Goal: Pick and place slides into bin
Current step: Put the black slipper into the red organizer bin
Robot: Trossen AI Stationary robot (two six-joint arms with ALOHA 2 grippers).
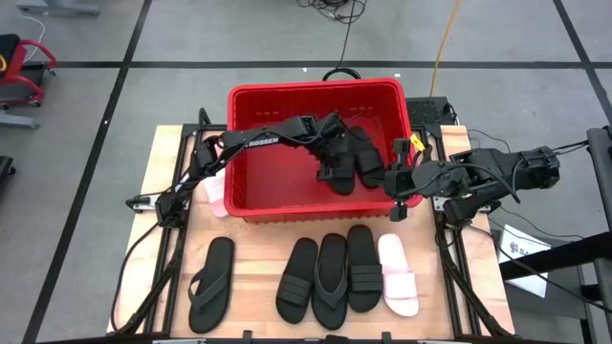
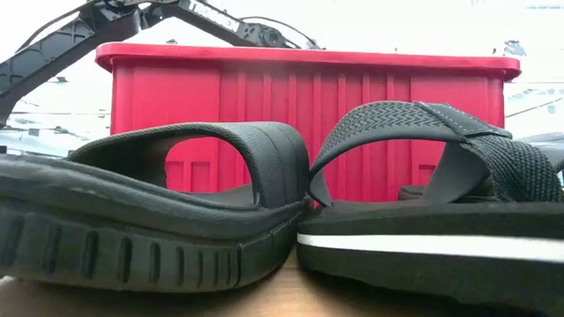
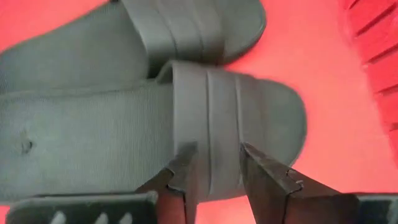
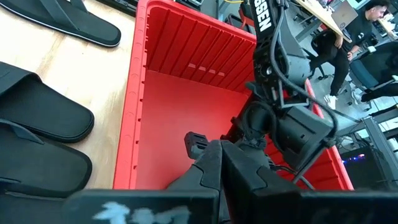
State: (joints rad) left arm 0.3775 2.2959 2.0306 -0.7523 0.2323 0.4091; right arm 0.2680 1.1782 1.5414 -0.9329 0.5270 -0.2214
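Note:
The red bin (image 1: pixel 251 196) stands at the table's far middle. My left gripper (image 3: pixel 214 165) reaches down into it and is part open just above a black wide-strap slide (image 1: pixel 338 175). A second black slide (image 1: pixel 369 158) lies in the bin beside and partly under the first (image 3: pixel 186 25). My right gripper (image 1: pixel 398 187) hangs shut and empty above the bin's right rim. On the table near the front lie two black flip-flops (image 1: pixel 211 284), two black slides (image 1: pixel 330 279) and a pale pink slide (image 1: pixel 398 276). Another pink slide (image 1: pixel 214 191) shows left of the bin. My left gripper is above the black slide's wide strap (image 3: pixel 217 124), at the strap's side edge, with the strap's middle band below the gap between the two fingers (image 3: pixel 183 165). The fingers slant down from the bin's left side. The slide sits inside the bin, partly over the other slide; whether it rests on the floor I cannot tell.
The bin's black handle (image 1: pixel 339 73) sticks out at its far side. Cables run along both table edges. In the low view a black slide and a black flip-flop fill the foreground before the bin's near wall (image 2: pixel 308 114). People sit at desks beyond the table.

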